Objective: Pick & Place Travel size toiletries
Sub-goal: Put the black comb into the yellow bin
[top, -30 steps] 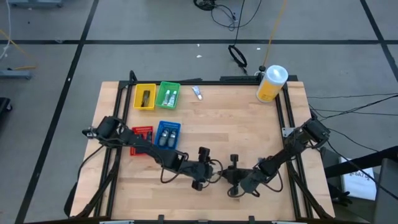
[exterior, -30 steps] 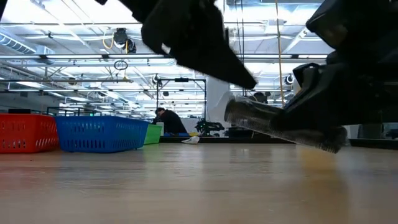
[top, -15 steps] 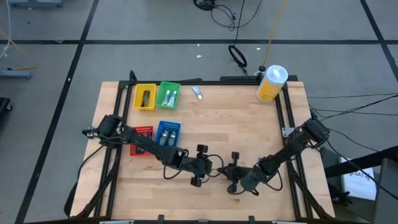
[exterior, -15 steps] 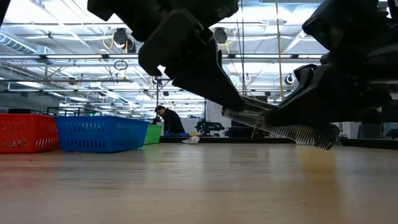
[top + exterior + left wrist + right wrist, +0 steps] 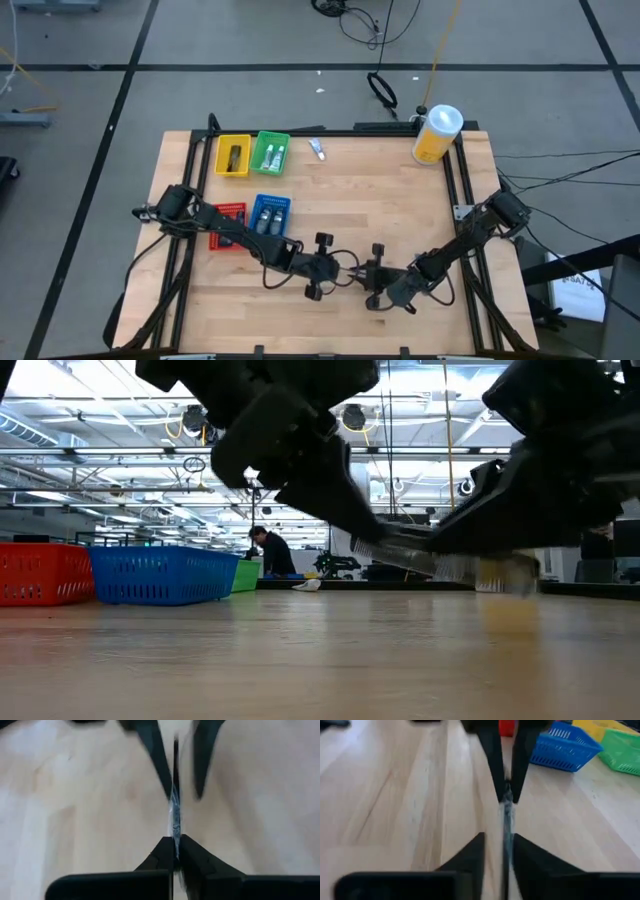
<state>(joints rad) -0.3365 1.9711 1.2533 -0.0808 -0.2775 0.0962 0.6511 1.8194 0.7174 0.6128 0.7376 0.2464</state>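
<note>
Wooden table (image 5: pixel 400 200) carries four trays. One comb (image 5: pixel 440 565) hangs between two grippers: left gripper (image 5: pixel 347 275) jaws clamped on it, right gripper (image 5: pixel 362 279) jaws apart.

1. Pale wooden table (image 5: pixel 380 200), light plank grain; black frame rails along its edges.
2. Yellow tray (image 5: pixel 233 156) holding a dark piece; green tray (image 5: pixel 271 153) holding white tubes with blue-green marks.
3. Blue tray (image 5: pixel 269 215) with slatted walls, white-blue items inside; red tray (image 5: pixel 228 223) beside it, similarly slatted.
4. White tube (image 5: pixel 316 149) with a blue mark, lying on bare wood.
5. Yellow container (image 5: pixel 435 134) topped by a white lid.
6. Clear-wrapped comb (image 5: pixel 440 563), dark teeth under a silvery sheen.
7. Left gripper (image 5: pixel 174 851) and right gripper (image 5: pixel 496 851) both black; grey floor crossed by dark lines.
</note>
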